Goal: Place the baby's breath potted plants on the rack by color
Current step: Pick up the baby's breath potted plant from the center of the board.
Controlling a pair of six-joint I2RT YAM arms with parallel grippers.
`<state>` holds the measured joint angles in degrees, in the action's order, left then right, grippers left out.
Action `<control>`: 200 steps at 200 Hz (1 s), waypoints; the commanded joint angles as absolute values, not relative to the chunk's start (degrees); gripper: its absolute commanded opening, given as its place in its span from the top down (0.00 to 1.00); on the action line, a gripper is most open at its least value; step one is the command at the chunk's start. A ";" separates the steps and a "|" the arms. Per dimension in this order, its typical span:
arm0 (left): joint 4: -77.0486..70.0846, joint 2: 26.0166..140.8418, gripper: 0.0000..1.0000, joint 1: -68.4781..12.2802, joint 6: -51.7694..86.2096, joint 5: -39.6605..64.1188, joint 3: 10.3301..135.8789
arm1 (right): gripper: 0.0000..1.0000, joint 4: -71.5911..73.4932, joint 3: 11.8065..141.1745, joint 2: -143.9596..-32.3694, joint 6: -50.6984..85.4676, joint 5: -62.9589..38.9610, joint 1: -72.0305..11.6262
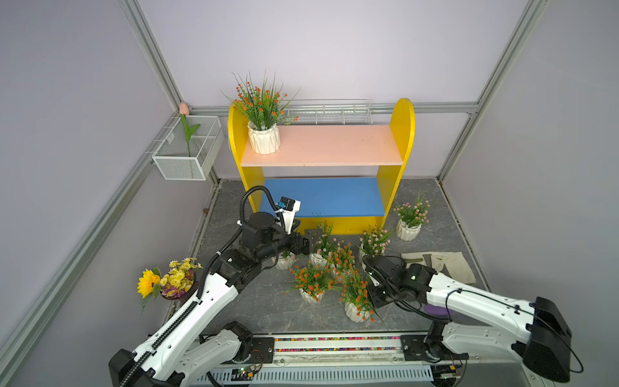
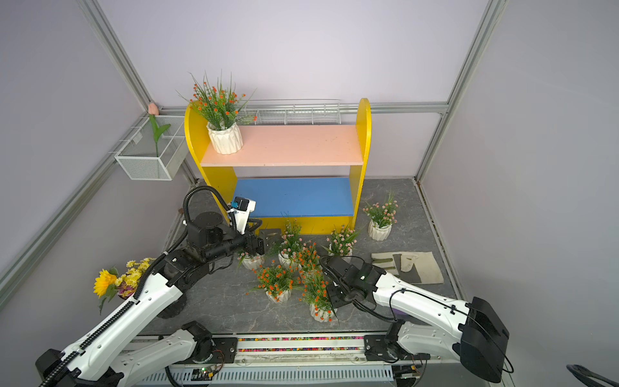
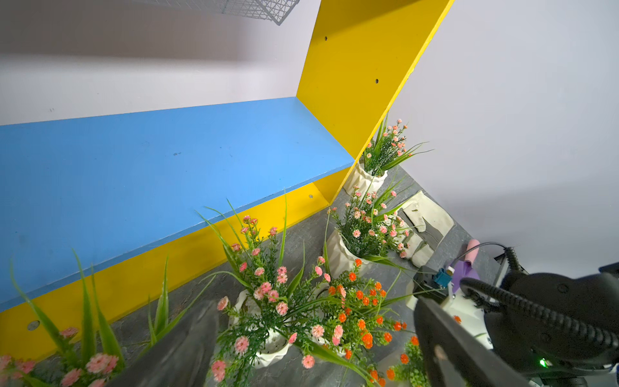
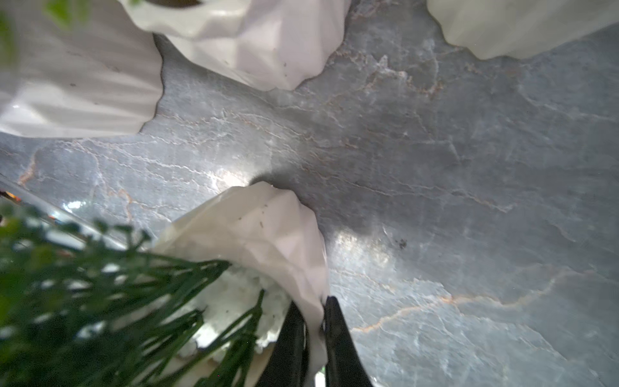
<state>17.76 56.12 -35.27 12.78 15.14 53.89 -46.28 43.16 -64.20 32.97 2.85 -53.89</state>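
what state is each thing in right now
left gripper, open, holding nothing
right gripper, shut on the front orange plant's pot rim
front orange plant, pinched at the rim
shelf orange plant, upright on the rack's pink board
rack, one plant on top, blue board bare
other plants, on the table, not racked

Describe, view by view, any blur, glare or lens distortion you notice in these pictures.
Right wrist view: the green sprigs are blurred, glare patches shine on the grey marbled surface, the pot in the right pincer is sharp. Left wrist view: the left pincer is dark and soft, the yellow panel leans from wide-angle stretch. Both top views: even light, faint shadows.
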 commanded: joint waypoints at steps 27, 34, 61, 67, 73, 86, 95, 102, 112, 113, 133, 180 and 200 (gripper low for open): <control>14.15 54.62 0.02 -37.51 9.66 18.29 53.35 | 0.88 -58.02 52.90 -57.13 27.39 2.40 -47.49; 13.98 54.82 0.01 -38.63 8.88 17.65 53.35 | 0.88 -59.06 53.93 -56.65 26.58 1.81 -46.28; 13.62 56.56 0.00 -44.17 4.68 14.31 53.66 | 0.88 -62.42 58.99 -56.34 23.64 0.90 -43.56; 13.62 57.07 0.00 -45.75 3.66 12.70 53.77 | 0.88 -62.95 60.12 -56.38 23.05 0.83 -43.12; 13.43 57.51 0.00 -47.17 2.83 11.04 53.79 | 0.87 -63.54 61.38 -56.58 22.46 0.80 -42.39; 12.50 58.46 0.00 -49.57 1.53 9.32 53.75 | 0.87 -64.90 64.32 -57.00 20.84 0.09 -40.49; 11.08 58.92 0.00 -51.12 0.78 8.27 53.40 | 0.87 -65.03 66.14 -57.04 19.82 -0.63 -39.31; 9.71 59.20 0.00 -52.38 0.11 7.69 52.92 | 0.87 -65.20 67.60 -57.29 18.87 -1.42 -38.20; 7.90 59.66 0.00 -54.25 -0.80 6.65 52.25 | 0.87 -65.62 69.68 -57.94 17.64 -2.50 -36.90; 7.77 59.67 0.00 -54.42 -0.93 6.53 52.18 | 0.87 -65.64 69.87 -58.02 17.52 -2.61 -36.82; 5.68 60.74 0.00 -57.17 -2.75 5.15 51.69 | 0.87 -66.72 73.55 -60.09 15.33 -3.43 -35.34; 1.86 63.92 0.00 -59.80 -3.11 10.06 51.45 | 0.87 -66.41 77.32 -64.19 12.92 -5.72 -34.10; 0.43 65.05 0.00 -61.72 -4.01 10.79 51.46 | 0.87 -65.76 77.41 -64.68 12.80 -6.05 -33.68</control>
